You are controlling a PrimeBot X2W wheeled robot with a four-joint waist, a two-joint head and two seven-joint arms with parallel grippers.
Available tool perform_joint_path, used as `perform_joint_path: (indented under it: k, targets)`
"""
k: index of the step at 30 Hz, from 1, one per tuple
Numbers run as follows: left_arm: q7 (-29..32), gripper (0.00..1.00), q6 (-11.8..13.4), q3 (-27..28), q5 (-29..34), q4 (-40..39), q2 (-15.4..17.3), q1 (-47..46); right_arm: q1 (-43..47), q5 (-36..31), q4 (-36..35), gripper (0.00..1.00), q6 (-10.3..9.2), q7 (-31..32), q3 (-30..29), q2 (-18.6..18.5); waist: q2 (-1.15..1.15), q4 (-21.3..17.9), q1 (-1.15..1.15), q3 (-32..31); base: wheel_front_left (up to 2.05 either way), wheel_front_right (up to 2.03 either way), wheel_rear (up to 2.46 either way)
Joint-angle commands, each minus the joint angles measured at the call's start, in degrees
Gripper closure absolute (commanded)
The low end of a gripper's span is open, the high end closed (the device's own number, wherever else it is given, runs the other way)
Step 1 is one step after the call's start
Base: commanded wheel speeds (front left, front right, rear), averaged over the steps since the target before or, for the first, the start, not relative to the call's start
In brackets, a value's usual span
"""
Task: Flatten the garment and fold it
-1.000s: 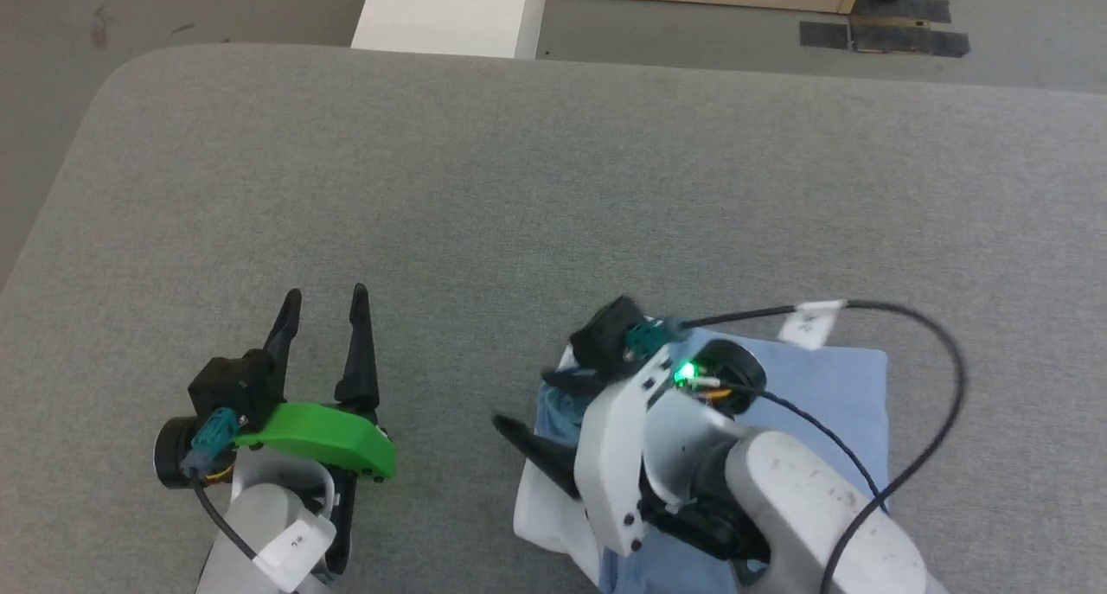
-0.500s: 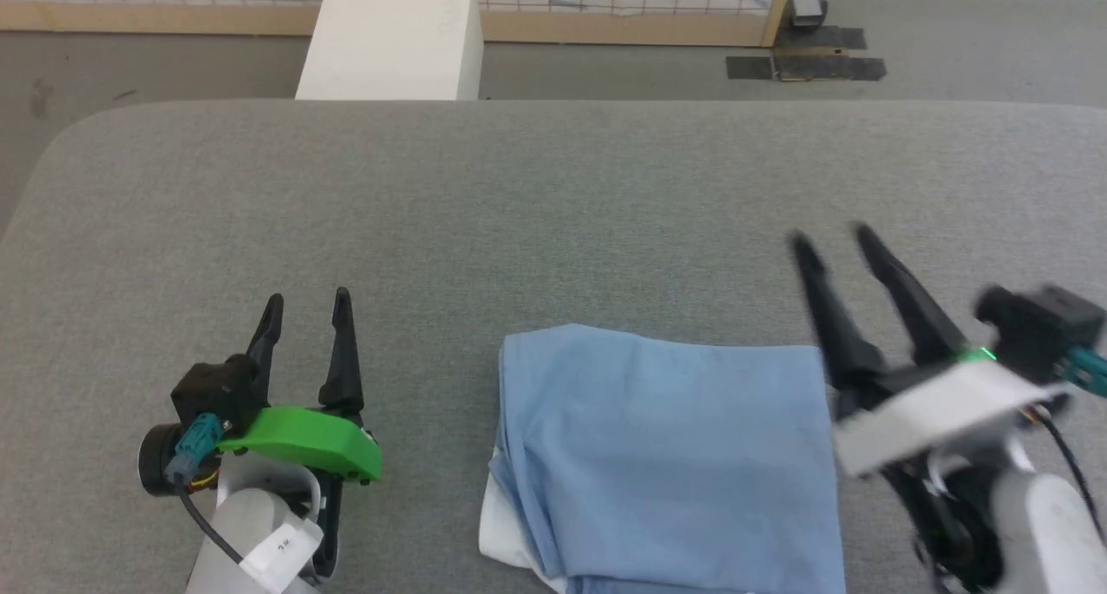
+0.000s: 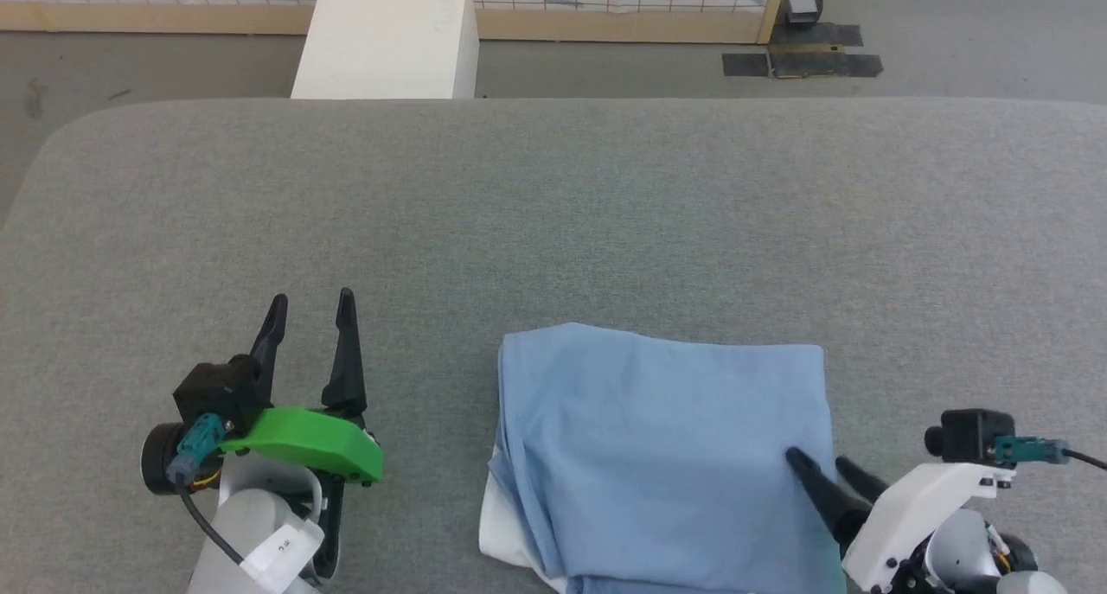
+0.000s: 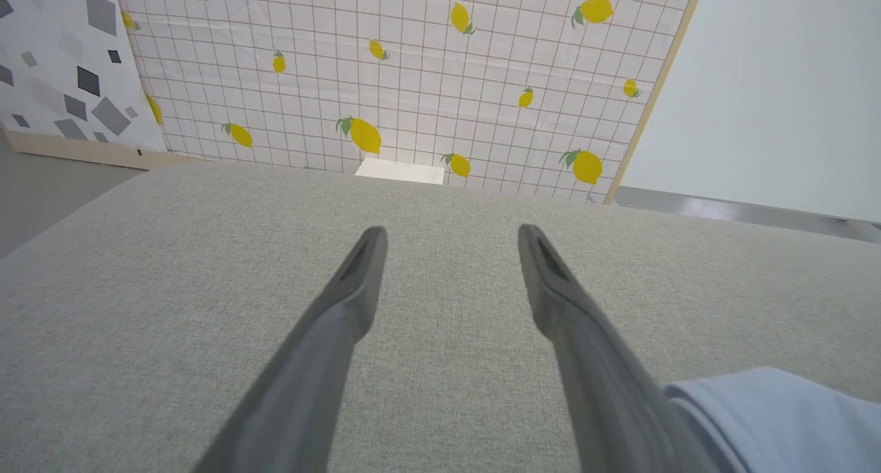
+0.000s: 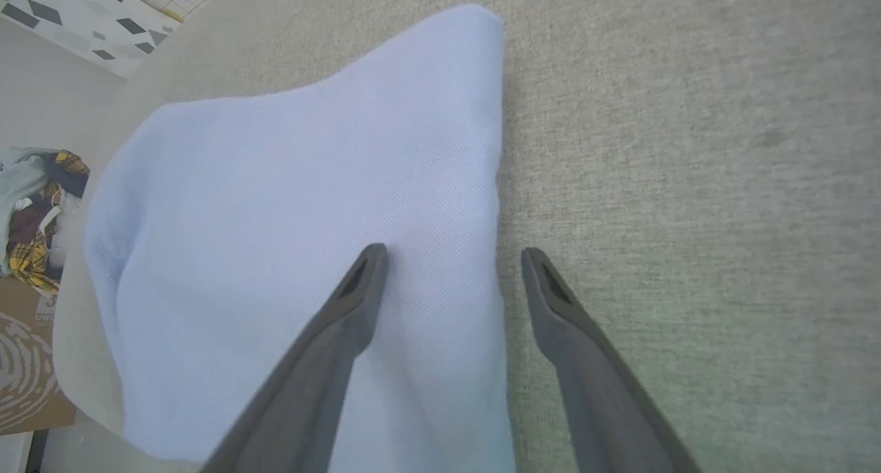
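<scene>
1. Since half a second before, the right gripper had dropped from its raised spot further out on the right and come in low at the right edge of the garment. The left gripper and the garment had kept their places.
2. The right gripper's fingers stood fully open and held nothing. In the right wrist view one finger lay over the blue cloth and the other over bare grey fabric, with the cloth's edge running between them. Whether either fingertip touched could not be told.
3. The left gripper was likewise parted and empty, over bare surface to the left of the garment and apart from it.
4. The garment lay folded into a rough rectangle between the two grippers, with a strip of white showing at its near left corner.
5. It rested on the grey padded table, and a white block stood beyond the table's far edge.
</scene>
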Motion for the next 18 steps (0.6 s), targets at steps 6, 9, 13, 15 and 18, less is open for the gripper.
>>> perform_joint_path:
  k: [6, 9, 13, 15, 18]
  targets:
    - [-0.3, 0.00, -0.5, -0.4, 0.7, 0.5, -0.1, 0.2, -1.6, 2.1, 5.2, 0.00, -0.08, 4.3, 0.5, 0.1, 0.00, 1.3, 0.00, 0.1, 0.00, 0.00, 0.00]
    - [-0.3, 0.00, -0.5, -0.4, 0.7, 0.7, -0.2, 0.4, -2.1, 2.0, 6.8, 0.00, -0.08, 6.4, 1.9, 0.1, 0.00, 1.7, 0.00, -0.1, 0.00, 0.00, 0.00]
    - [-0.3, 0.00, -0.5, -0.2, 0.7, 0.8, -0.3, 0.8, -2.9, 1.1, 5.6, 1.00, -0.08, 7.3, 3.2, 0.1, 0.00, 1.6, 0.00, -0.5, 0.00, 0.00, 0.00]
    - [-0.3, 0.00, -0.4, 0.2, 0.7, 0.7, -0.3, 1.1, -3.9, -1.5, 3.6, 1.00, -0.08, 7.7, 3.4, 0.1, 0.00, 1.1, 0.00, -0.6, 0.00, 0.00, 0.00]
    - [-0.3, 0.00, -0.3, 0.8, 0.6, 0.4, -0.1, 1.5, -6.7, -8.6, -0.7, 1.00, -0.08, 9.8, 4.3, 0.1, 0.00, -0.3, 0.00, -0.6, 0.00, 0.00, 0.00]
